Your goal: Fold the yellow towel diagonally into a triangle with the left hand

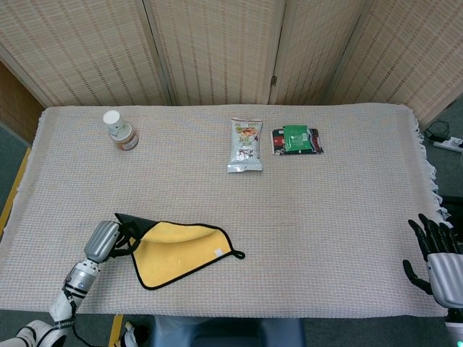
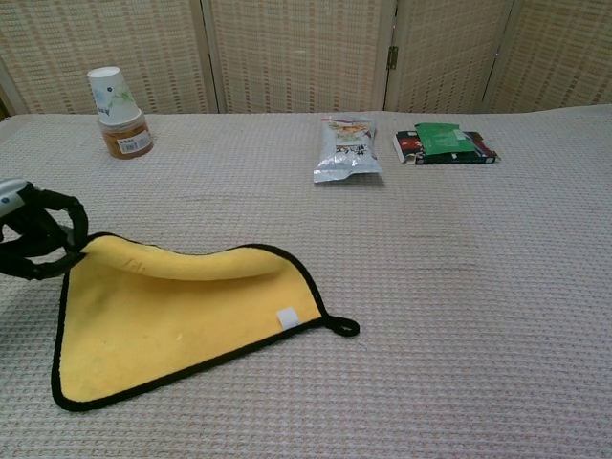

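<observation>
Fold step underway: left hand (image 1: 108,237) pinches the yellow towel (image 1: 177,251) corner, lifted; next, carry corner to table's front edge; right hand (image 1: 434,256) splayed, holding nothing.

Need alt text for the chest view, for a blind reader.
The left robot hand holds a corner of the yellow towel lifted and curled over. A cup on a jar and two snack packets sit farther back.

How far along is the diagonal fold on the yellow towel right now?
Done: the left hand holds a far corner of the yellow towel, lifted and curled toward the robot. In hand: it is only partly rolled over, not yet a triangle. Left: lay that corner down on the opposite corner, at the near left, then release.
</observation>
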You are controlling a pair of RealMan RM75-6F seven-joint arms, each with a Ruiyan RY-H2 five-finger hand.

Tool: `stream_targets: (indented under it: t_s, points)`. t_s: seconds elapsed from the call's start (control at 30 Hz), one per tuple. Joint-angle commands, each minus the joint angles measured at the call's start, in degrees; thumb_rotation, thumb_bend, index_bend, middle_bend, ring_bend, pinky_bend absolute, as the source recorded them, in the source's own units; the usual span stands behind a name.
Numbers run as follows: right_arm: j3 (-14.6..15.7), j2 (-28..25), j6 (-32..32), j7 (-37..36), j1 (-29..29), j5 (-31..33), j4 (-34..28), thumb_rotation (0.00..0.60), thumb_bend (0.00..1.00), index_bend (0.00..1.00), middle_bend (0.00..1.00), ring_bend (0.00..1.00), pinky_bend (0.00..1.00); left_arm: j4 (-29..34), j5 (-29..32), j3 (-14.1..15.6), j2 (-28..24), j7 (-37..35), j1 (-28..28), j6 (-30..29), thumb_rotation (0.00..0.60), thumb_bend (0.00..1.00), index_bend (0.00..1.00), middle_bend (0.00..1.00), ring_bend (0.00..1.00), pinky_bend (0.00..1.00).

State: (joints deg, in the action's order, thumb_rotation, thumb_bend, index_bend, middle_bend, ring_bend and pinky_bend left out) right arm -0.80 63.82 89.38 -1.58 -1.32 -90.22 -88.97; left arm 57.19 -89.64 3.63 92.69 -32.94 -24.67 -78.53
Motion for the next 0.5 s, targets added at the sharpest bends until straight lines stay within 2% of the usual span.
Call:
stream_targets:
  t_s: [0.03,0.17,0.4,0.5]
  points:
    - [0.03,0.09,0.11,0.15,-0.04,-0.09,-0.06,0.600,0.46,0.00,0.00,0.00,0.00,-0.55,-0.66,0.88,-0.27,-0.15,1.17,-0.64,0.600,0.46,0.67,1.00,1.00,1.00]
    - [-0.07,0.21,0.39,0.36,-0.13,-0.03,-0.10,0.600,0.46,0.00,0.00,0.00,0.00,-1.52,-1.83,2.68,-0.49,-0.61,2.79,-0.70,0.600,0.46,0.63,1.00,1.00,1.00]
    - [-0.08,0.30,0.50,0.50,-0.15,-0.06,-0.16,0.600,0.46,0.00,0.00,0.00,0.00,-1.65,-4.62,5.91,-1.04,-2.10,4.15,0.43,0.600,0.45,0.44,1.00,1.00,1.00]
    - [-0.03,0.31,0.57,0.46,-0.17,-0.18,-0.12,0.600,0.46,0.00,0.00,0.00,0.00,-1.02,-5.32,6.34,-1.64,-1.87,4.27,0.66,0.600,0.45,0.42,1.00,1.00,1.00]
